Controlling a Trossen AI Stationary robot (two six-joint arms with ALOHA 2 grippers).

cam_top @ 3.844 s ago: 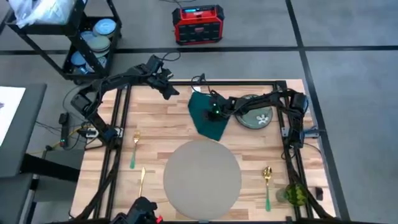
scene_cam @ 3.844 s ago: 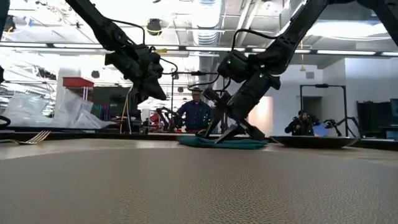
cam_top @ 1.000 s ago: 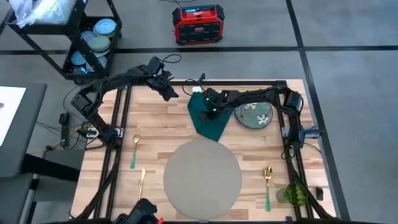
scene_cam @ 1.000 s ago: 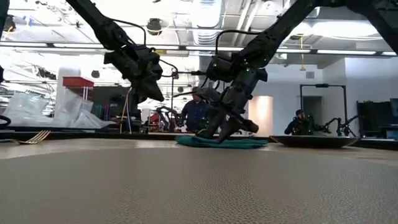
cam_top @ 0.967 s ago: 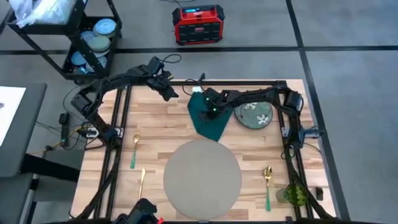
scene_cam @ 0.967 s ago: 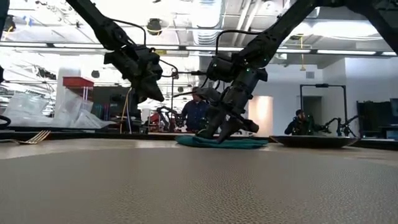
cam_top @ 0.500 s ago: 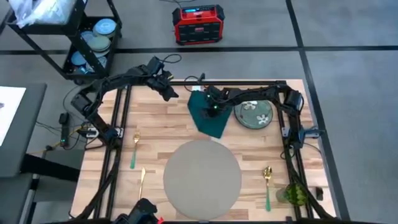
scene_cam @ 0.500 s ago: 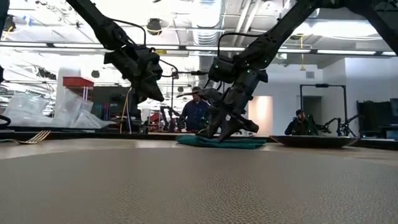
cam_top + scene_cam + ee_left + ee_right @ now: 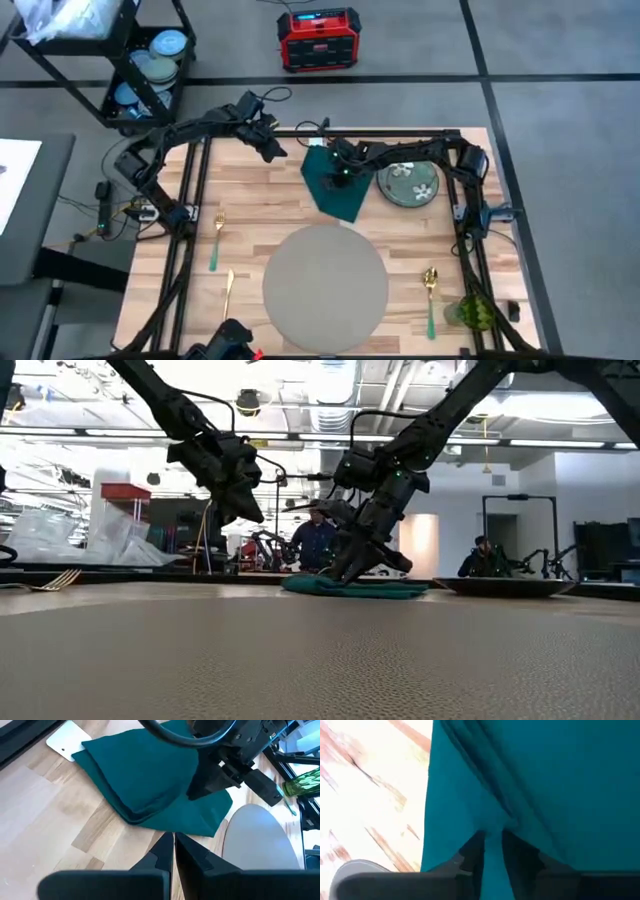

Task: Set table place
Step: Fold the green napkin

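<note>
The round grey placemat [image 9: 325,285] lies at the near middle of the wooden table [image 9: 250,190]. Beyond it a dark green napkin [image 9: 338,200] lies folded on the planks. My right gripper [image 9: 335,170] is down on the napkin's middle and shut on it; the low view also shows the gripper [image 9: 352,572] on the napkin [image 9: 390,589]. My left gripper [image 9: 272,147] hovers shut above the table's far edge, left of the napkin, touching nothing. Its wrist view looks down on the napkin [image 9: 145,775]. My right gripper pinches a raised fold of the napkin [image 9: 492,827] between its two fingers, near the cloth's middle. The fingers come from above, slanting in from the table's right. The napkin is bunched in folds around the pinched ridge.
A grey-green flowered plate [image 9: 408,185] sits right of the napkin. A fork and a knife lie left of the placemat, a spoon [image 9: 430,290] and a green glass [image 9: 475,312] to its right. A black cart of dishes [image 9: 150,70] stands beyond the table's far left corner.
My right gripper has edged a little toward the table's far left over the napkin, staying low on the cloth. The napkin stays where it was.
</note>
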